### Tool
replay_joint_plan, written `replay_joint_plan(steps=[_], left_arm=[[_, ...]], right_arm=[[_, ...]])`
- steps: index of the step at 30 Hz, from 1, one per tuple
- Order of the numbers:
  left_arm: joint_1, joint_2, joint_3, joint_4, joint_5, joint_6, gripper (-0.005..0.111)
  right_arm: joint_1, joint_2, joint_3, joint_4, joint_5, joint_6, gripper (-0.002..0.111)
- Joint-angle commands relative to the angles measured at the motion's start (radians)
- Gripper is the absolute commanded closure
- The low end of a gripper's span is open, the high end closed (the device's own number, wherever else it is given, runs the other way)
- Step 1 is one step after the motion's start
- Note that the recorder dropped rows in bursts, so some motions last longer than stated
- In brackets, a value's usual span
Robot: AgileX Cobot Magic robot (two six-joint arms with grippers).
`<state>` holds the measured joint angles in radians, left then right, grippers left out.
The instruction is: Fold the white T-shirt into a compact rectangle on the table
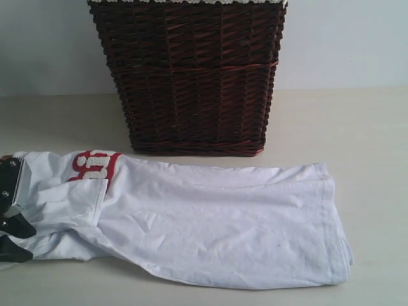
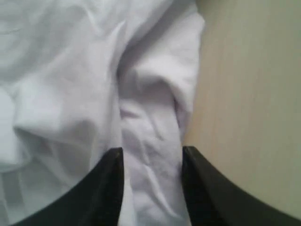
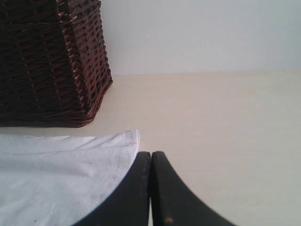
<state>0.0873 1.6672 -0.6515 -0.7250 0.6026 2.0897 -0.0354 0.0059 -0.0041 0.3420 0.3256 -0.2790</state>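
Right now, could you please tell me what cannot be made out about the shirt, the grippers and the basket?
Left wrist view: whether the left gripper pinches or just straddles the white T-shirt fold, because cloth fills the gap.
Exterior view: the lettering is unreadable, partly under folded cloth. The basket top is cut by the frame edge. The right gripper is outside this view.

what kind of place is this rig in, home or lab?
Probably a staged lab tabletop for laundry folding, not a lived-in home: a bare cream table, a plain pale wall behind it, and just a wicker basket and a white T-shirt laid out.
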Motion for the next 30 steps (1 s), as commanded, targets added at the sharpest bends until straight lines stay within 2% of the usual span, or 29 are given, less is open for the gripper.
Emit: replay_joint_plan(steps=[1,7,9,13,17,19,20,22,25,30], left_arm=[[-0.007,0.039,0.008,-0.012,-0.027,0.009,0.066],[-0.007,0.074,0.008,-0.012,-0.017,0.009,0.069],[-0.007,0.074,0.008,-0.012,-0.017,0.009,0.077],[-0.007,0.074,0.008,-0.012,-0.017,0.009,0.106],[-0.007,0.049,0.006,-0.012,-0.001,0.009,0.107],[-0.007,0.015,-0.026,-0.012,0.116,0.009,0.107],[-0.007,-0.001,-0.065,-0.028,0.216,-0.002,0.107],[-0.007,-0.005,-0.141,-0.116,0.306,-0.039,0.107],[-0.007,0.046,-0.235,-0.171,0.307,-0.1,0.107],[-0.007,0.202,-0.281,-0.189,0.219,-0.111,0.107]], right_arm=[[0.001,-0.006,0.004,-0.001,-0.006,-0.006,0.108],[0.001,-0.006,0.004,-0.001,-0.006,-0.006,0.108],[0.001,-0.006,0.004,-0.001,-0.006,-0.006,0.108],[0.001,-0.006,0.004,-0.001,-0.006,-0.006,0.108],[0.001,-0.006,0.004,-0.001,-0.006,-0.006,0.108],[0.001,-0.006,0.004,-0.001,-0.006,-0.006,0.108],[0.001,-0.006,0.004,-0.001,-0.006,-0.006,0.108],[0.001,-0.006,0.004,-0.001,-0.006,-0.006,0.108],[0.001,-0.006,0.004,-0.001,-0.006,-0.006,0.108],[0.001,-0.006,0.004,-0.001,-0.006,-0.006,0.108]])
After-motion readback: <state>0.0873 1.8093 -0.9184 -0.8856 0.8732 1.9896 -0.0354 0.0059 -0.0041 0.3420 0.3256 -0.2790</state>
